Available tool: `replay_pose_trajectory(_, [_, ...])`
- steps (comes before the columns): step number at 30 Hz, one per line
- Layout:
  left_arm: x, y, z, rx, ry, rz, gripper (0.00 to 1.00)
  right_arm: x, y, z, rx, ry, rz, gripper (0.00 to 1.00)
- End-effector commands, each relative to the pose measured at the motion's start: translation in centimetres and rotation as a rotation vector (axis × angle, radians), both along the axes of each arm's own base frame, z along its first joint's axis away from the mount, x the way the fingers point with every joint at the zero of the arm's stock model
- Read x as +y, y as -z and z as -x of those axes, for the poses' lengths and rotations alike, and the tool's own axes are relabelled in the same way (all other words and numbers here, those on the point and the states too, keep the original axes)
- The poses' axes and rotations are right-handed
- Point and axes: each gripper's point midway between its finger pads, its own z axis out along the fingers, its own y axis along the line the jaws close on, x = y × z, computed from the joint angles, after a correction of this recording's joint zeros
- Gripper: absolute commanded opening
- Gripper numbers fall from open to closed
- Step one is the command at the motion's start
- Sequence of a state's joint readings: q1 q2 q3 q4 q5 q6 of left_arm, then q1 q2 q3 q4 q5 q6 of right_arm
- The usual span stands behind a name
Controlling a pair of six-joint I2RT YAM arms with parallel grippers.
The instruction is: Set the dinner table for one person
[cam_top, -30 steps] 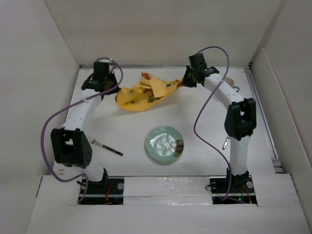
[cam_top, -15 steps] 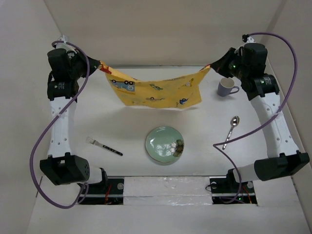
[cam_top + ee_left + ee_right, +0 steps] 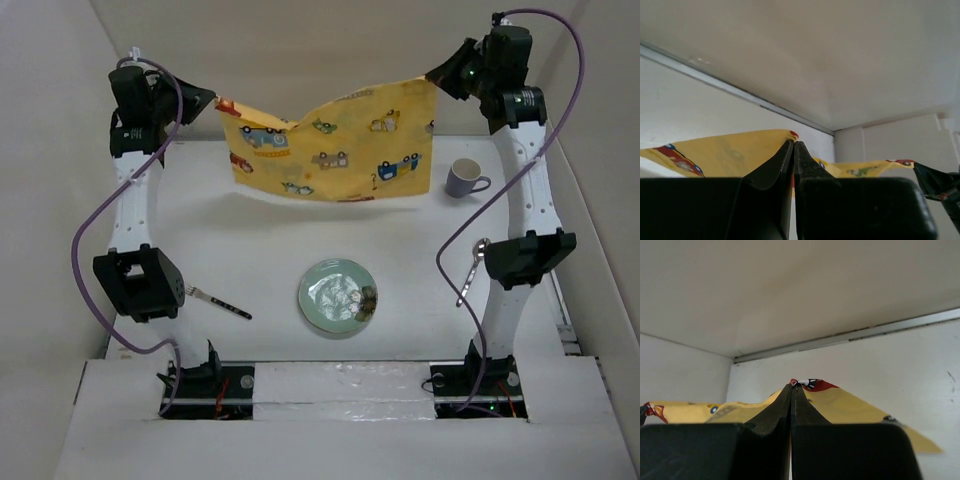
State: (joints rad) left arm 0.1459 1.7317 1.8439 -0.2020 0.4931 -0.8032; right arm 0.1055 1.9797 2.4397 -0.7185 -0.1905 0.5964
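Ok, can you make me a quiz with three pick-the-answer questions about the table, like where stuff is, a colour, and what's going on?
1. Where is the mug? A far right of the table; B near left corner; C dead centre.
2. What colour is the plate? A red; B pale green; C black.
3. The yellow car cloth is: A lying flat; B crumpled up; C hanging between the left gripper and right gripper.
Answers: A, it stands past the cloth's right edge. B, its glaze looks pale green. C, each gripper is shut on a top corner.
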Motion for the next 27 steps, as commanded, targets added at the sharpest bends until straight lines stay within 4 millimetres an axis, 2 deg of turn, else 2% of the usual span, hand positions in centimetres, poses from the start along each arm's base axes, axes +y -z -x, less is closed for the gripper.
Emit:
replay_pose_trajectory(1, [-0.5, -11.8, 3.2, -0.303, 0.053, 0.071, 0.00, -0.7, -8.5, 3.1, -0.186, -0.015, -0.065, 0.00])
replay_pose_trajectory(2, [-0.5, -12.2, 3.8, -0.326, 0.081, 0.085, 0.00, -0.8, -7.9, 4.3, -0.173, -0.018, -0.062, 0.00])
replay_pose_trajectory(3, [-0.5, -12.2, 3.8, -0.326, 0.081, 0.086, 0.00, -0.8, -7.9, 4.3, -0.173, -0.018, -0.062, 0.00])
replay_pose_trajectory(4, [-0.2, -10.8, 4.3, -0.311, 0.089, 0.092, 0.00, -0.7, -7.6, 4.5, -0.181, -0.023, -0.057, 0.00])
replay_pose_trajectory(5, [-0.4, -9.9, 4.7, -0.303, 0.096, 0.093, 0.00, -1.2, -8.1, 6.1, -0.200, -0.024, -0.047, 0.00])
replay_pose_trajectory(6, [0.0, -8.5, 4.9, -0.286, 0.088, 0.090, 0.00, -1.1, -2.3, 5.4, -0.073, -0.031, -0.034, 0.00])
replay_pose_trajectory(7, [0.4, -4.7, 5.6, -0.229, 0.077, 0.096, 0.00, -1.1, -0.7, 5.5, -0.062, -0.033, -0.031, 0.00])
replay_pose_trajectory(8, [0.3, -2.9, 6.1, -0.209, 0.080, 0.087, 0.00, -1.1, 1.6, 5.8, -0.026, -0.034, -0.024, 0.00])
replay_pose_trajectory(9, [0.5, -1.2, 6.9, -0.186, 0.077, 0.092, 0.00, -1.0, 6.3, 6.8, 0.054, -0.046, -0.024, 0.00])
replay_pose_trajectory(10, [0.0, 4.3, 7.5, -0.089, 0.097, 0.124, 0.00, -0.9, 8.7, 7.2, 0.096, -0.048, -0.023, 0.00])
replay_pose_trajectory(12, [0.3, 9.1, 8.4, -0.013, 0.092, 0.128, 0.00, -1.0, 13.4, 8.1, 0.179, -0.042, -0.020, 0.00])
replay_pose_trajectory(13, [0.7, 13.7, 9.1, 0.076, 0.064, 0.141, 0.00, -0.7, 17.5, 8.7, 0.252, -0.060, -0.029, 0.00])
replay_pose_trajectory(14, [0.8, 15.6, 9.4, 0.112, 0.060, 0.138, 0.00, -1.1, 19.5, 8.8, 0.291, -0.051, -0.028, 0.00])
replay_pose_trajectory(15, [0.8, 18.5, 9.6, 0.168, 0.062, 0.126, 0.00, -1.2, 21.2, 8.9, 0.328, -0.050, -0.022, 0.00])
replay_pose_trajectory(16, [0.8, 21.0, 10.2, 0.227, 0.059, 0.131, 0.00, -1.3, 24.3, 9.0, 0.397, -0.045, -0.014, 0.00])
replay_pose_trajectory(18, [0.7, 24.3, 10.4, 0.293, 0.067, 0.142, 0.00, -1.6, 26.7, 9.0, 0.463, -0.025, -0.001, 0.00])
replay_pose_trajectory(20, [0.5, 26.5, 11.0, 0.337, 0.070, 0.147, 0.00, -1.9, 29.2, 9.2, 0.518, -0.007, 0.003, 0.00])
replay_pose_trajectory(22, [0.6, 28.4, 11.7, 0.387, 0.063, 0.137, 0.00, -1.6, 30.3, 9.5, 0.530, -0.004, 0.005, 0.00])
replay_pose_trajectory(23, [0.7, 29.1, 12.0, 0.405, 0.059, 0.126, 0.00, -1.8, 31.6, 10.3, 0.564, 0.007, 0.007, 0.00])
replay_pose_trajectory(26, [1.0, 30.7, 13.3, 0.460, 0.047, 0.081, 0.00, -2.1, 32.9, 11.6, 0.586, 0.021, 0.011, 0.00])
replay_pose_trajectory(27, [1.0, 30.7, 13.6, 0.466, 0.044, 0.069, 0.00, -2.3, 34.0, 12.6, 0.610, 0.026, 0.016, 0.00])
